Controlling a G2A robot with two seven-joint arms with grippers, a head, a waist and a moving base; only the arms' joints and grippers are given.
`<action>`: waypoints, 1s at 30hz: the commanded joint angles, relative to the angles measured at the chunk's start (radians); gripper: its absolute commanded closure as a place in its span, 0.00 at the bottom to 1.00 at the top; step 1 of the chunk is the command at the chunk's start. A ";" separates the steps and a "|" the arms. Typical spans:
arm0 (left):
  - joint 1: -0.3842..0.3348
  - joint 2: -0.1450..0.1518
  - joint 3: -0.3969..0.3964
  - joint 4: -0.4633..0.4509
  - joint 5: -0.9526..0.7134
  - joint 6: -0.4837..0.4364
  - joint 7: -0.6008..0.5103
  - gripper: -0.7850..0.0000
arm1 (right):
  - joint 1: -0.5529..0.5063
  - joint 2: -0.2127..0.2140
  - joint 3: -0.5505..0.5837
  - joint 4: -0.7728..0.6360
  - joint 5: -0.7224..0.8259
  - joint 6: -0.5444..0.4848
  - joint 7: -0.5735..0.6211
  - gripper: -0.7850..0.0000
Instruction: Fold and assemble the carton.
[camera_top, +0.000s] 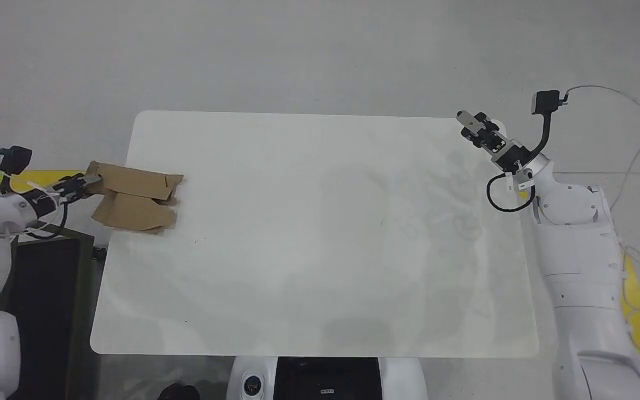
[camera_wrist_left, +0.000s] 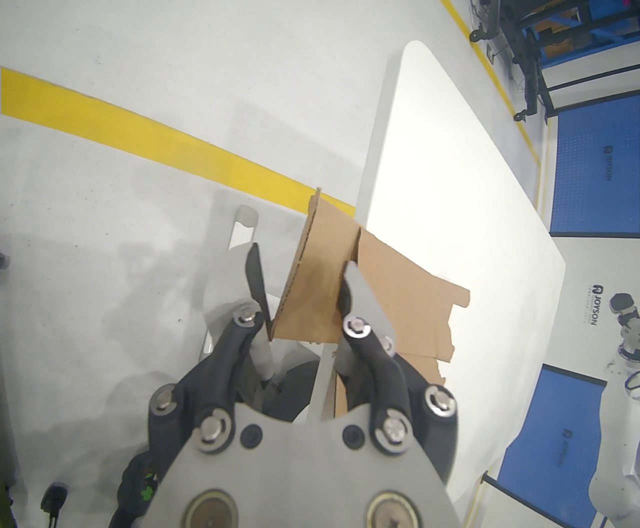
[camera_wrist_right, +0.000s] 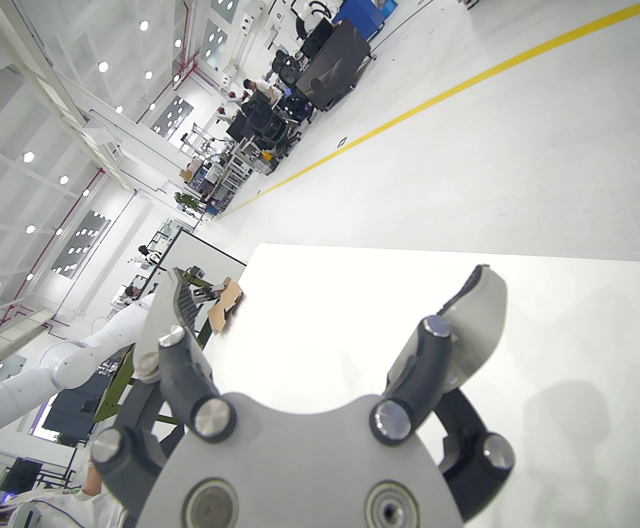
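A flat brown carton (camera_top: 135, 195) lies at the table's left edge, with part of it hanging past the rim. In the left wrist view one raised flap of the carton (camera_wrist_left: 400, 285) stands between the fingers. My left gripper (camera_top: 88, 181) (camera_wrist_left: 302, 280) is off the table's left side, closing on that overhanging flap. My right gripper (camera_top: 470, 122) (camera_wrist_right: 327, 285) hovers over the far right corner of the table, open and holding nothing. The right wrist view looks across the table to the carton (camera_wrist_right: 227, 300) and the left gripper (camera_wrist_right: 207, 292) at the far side.
The white table (camera_top: 330, 230) is bare apart from the carton. A dark cabinet (camera_top: 45, 290) stands beside the table's left edge, below the left arm. Grey floor with a yellow line (camera_wrist_left: 150, 140) lies past the table.
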 joint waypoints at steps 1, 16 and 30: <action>-0.001 0.000 -0.003 0.000 -0.011 -0.004 -0.001 1.00 | 0.000 0.000 0.000 0.000 0.000 0.000 0.000 0.00; -0.015 -0.019 -0.076 -0.058 -0.304 -0.119 -0.162 1.00 | 0.000 0.000 0.000 0.000 0.000 0.000 0.000 0.00; -0.026 -0.055 -0.065 -0.223 -0.497 -0.033 -0.167 1.00 | 0.000 0.000 0.000 0.000 0.000 0.000 0.000 0.00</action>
